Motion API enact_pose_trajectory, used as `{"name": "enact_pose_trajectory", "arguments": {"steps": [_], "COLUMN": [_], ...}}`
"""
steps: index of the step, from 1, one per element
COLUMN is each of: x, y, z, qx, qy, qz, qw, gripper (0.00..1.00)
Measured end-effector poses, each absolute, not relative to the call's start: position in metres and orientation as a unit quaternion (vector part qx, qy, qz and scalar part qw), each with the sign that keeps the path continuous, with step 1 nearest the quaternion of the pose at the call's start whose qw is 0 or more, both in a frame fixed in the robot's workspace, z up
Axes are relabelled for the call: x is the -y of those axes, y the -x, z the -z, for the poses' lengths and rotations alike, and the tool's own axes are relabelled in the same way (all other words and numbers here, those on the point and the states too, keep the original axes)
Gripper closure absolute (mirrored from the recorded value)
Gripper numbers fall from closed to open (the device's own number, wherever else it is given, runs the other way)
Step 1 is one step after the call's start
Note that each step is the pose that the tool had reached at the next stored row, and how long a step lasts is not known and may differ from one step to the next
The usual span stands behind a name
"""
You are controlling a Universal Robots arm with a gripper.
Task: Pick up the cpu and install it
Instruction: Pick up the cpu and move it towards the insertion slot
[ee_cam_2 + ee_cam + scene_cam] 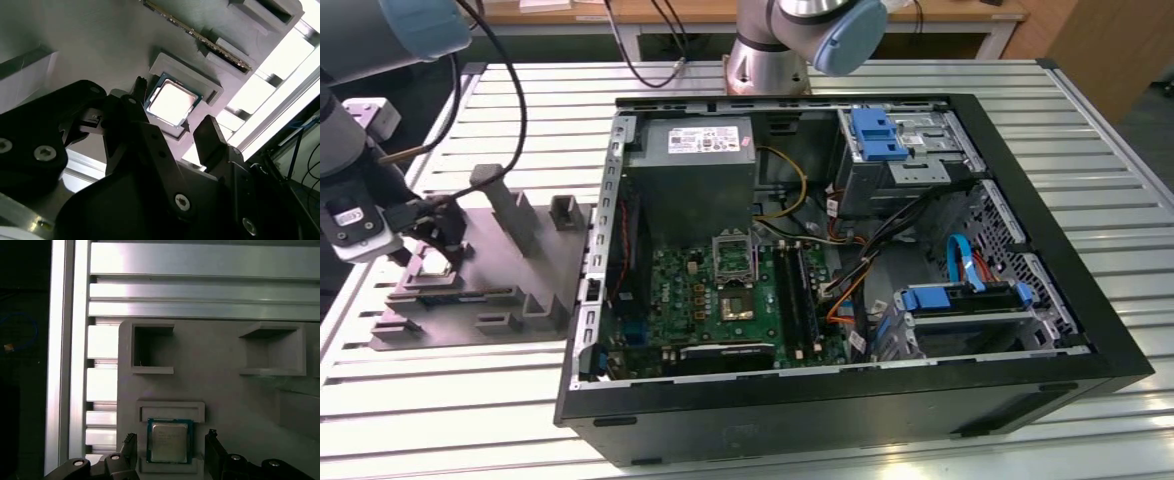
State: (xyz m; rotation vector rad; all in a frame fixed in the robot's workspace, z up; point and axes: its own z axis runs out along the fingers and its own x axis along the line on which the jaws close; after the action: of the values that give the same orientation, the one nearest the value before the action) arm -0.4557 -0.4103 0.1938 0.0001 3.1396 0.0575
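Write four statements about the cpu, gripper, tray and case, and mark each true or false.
1. The cpu lies in a recess of the tray. True.
2. The gripper is shut on the cpu. False: it is open, with its fingers on either side of the cpu, not touching it.
3. The case is open. True.
4. In the exterior view, the tray lies to the right of the case. False: it lies to the left.

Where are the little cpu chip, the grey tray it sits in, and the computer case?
cpu (170, 441): first wrist view, middle of its silvery top.
grey tray (225, 395): first wrist view, bare flat floor.
computer case (787, 425): exterior view, black outer side wall.
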Motion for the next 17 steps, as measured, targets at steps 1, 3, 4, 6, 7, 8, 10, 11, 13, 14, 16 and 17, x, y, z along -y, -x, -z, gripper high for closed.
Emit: {"name": "enact_pose_trajectory", "arguments": {"steps": [1, 3, 4, 6, 7, 8, 10, 11, 13, 14, 16, 17], "x": [0.41, 0.409, 0.409, 0.409, 0.409, 0.409, 0.409, 0.409, 0.409, 0.409, 0.409, 0.409], "y": [0.456, 0.456, 0.456, 0.456, 0.456, 0.456, 0.456, 0.457, 0.457, 0.457, 0.456, 0.456], "z": [-0.193, -0.191, -0.19, -0.189, -0.188, -0.187, -0.186, -0.185, -0.184, -0.184, -0.183, -0.182], "qx": [-1.0, -1.0, -1.0, -1.0, -1.0, -1.0, -1.0, -1.0, -1.0, -1.0, -1.0, -1.0], "qy": [0.0, 0.0, 0.0, -0.001, -0.001, -0.001, -0.002, -0.002, -0.002, -0.002, -0.002, -0.002], "qz": [-0.018, -0.018, -0.018, -0.018, -0.018, -0.018, -0.018, -0.018, -0.018, -0.018, -0.018, -0.018], "qw": [0.001, 0.001, 0.001, 0.001, 0.001, 0.001, 0.001, 0.001, 0.001, 0.001, 0.001, 0.001], "gripper": [0.35, 0.35, 0.35, 0.35, 0.35, 0.35, 0.35, 0.35, 0.35, 0.35, 0.35, 0.35]}}
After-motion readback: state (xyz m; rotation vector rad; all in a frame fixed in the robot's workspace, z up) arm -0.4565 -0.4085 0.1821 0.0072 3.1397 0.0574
